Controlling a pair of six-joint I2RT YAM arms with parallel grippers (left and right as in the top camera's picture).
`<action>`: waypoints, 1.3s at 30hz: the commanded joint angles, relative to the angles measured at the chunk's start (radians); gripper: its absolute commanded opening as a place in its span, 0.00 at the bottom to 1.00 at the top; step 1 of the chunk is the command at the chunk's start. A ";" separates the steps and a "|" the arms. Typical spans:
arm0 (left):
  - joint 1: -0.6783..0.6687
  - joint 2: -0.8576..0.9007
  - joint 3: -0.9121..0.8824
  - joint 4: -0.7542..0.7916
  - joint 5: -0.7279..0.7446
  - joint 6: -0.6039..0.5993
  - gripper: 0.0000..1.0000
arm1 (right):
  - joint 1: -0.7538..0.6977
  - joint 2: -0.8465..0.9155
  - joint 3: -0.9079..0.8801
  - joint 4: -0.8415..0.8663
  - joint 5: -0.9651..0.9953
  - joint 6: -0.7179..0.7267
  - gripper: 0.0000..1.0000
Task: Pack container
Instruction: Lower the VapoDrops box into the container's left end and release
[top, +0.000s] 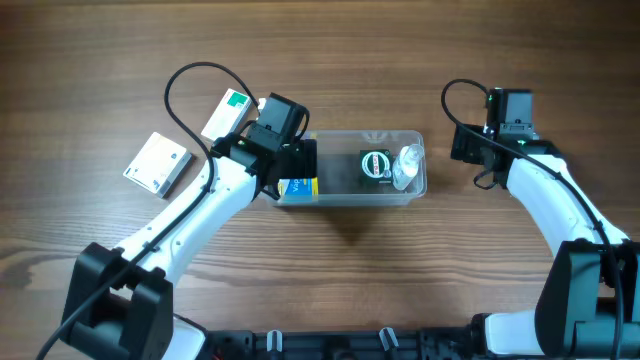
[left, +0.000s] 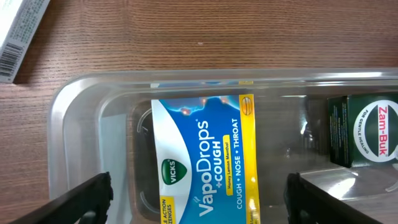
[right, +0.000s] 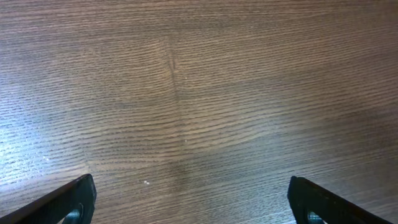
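Overhead, the container sits mid-table between the 2 arms with 3 items inside, though the print is too small to read from up there. The left wrist camera settles it. A blue-and-yellow box lying flat at the container's left end reads "Vicks VapoDrops + Cough, Cough • Nose • Throat", and a dark green box reads "Zam-Buk". Only the overhead view shows item 3, what looks like a clear bottle, at the right end.

Outside to the left lie 2 more: a green-marked white box and a plain white box.

Over the Vicks box hovers the left gripper, fingers spread wide, gripping nothing. Off to the right, the right gripper is spread too, above the table.
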 joint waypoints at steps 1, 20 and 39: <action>-0.005 -0.008 0.018 -0.001 -0.007 -0.005 0.77 | 0.002 0.008 -0.004 0.005 0.017 -0.006 1.00; -0.154 0.013 0.018 0.098 0.027 -0.013 0.04 | 0.002 0.008 -0.004 0.005 0.017 -0.006 1.00; -0.152 0.079 0.114 0.084 0.021 0.164 0.04 | 0.002 0.008 -0.004 0.005 0.017 -0.006 1.00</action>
